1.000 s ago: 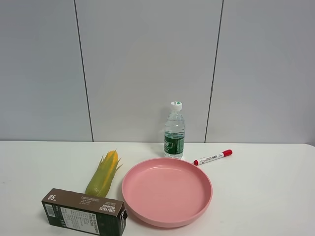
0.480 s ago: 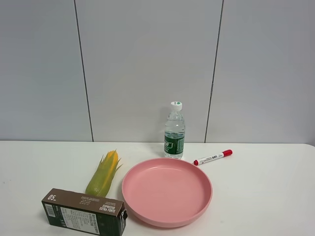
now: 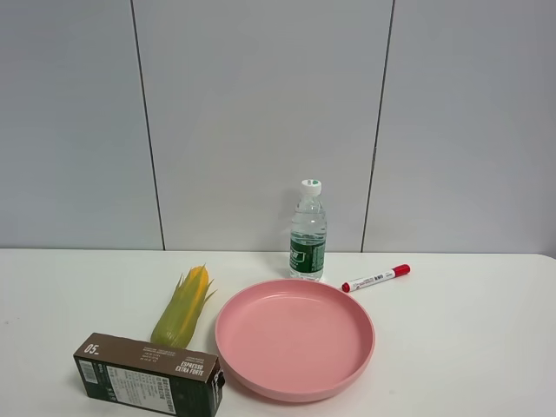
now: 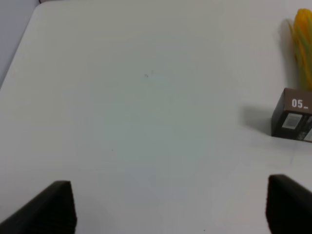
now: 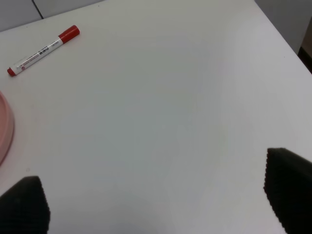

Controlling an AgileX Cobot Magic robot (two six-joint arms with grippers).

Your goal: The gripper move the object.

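Note:
The dark brown carton (image 3: 148, 374) with white "05" print lies on its long side at the table's front left, just in front of the corn cob. Its "05" end also shows in the left wrist view (image 4: 294, 114). No arm shows in the exterior high view. My left gripper (image 4: 170, 207) is open and empty over bare table, well apart from the carton; only its two black fingertips (image 4: 46, 207) show. My right gripper (image 5: 156, 204) is open and empty over bare table, with only its fingertips (image 5: 290, 187) showing.
A green-yellow corn cob (image 3: 183, 307) lies behind the carton. A pink plate (image 3: 295, 336) sits at the centre, with a water bottle (image 3: 308, 231) behind it. A red-capped marker (image 3: 375, 278) lies to the bottle's right. The table's right edge (image 5: 278, 29) is near the right gripper.

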